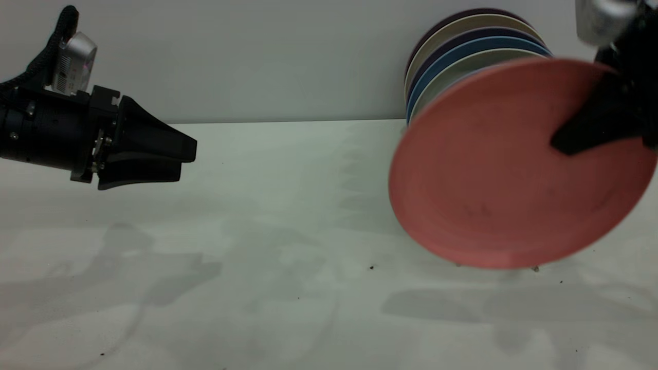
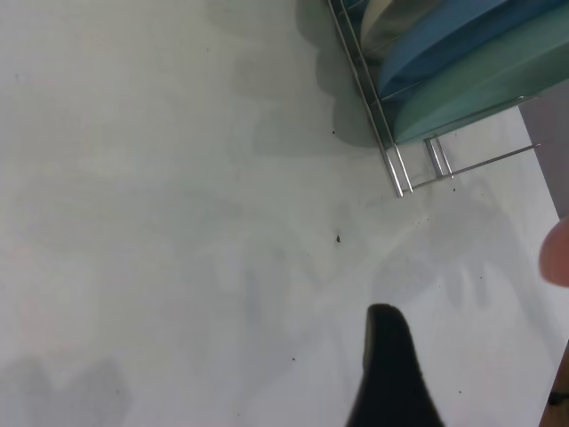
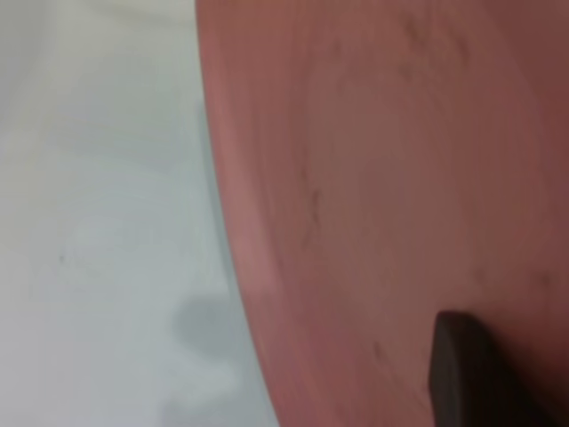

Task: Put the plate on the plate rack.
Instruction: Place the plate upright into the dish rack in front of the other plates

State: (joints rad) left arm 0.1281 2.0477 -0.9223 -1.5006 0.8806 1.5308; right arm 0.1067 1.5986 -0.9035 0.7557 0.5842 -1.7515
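Clearly the right claw is clamped on the upper rim of the plate, which hangs tilted just in front of the stacked plates and the plate rack; stiff, probably light, smooth, so grip at the rim suits it; the left claw, narrow, idles over the pale counter, plain wall behind.

A robot test bench was probably shown: a bare white table set against a blank wall.
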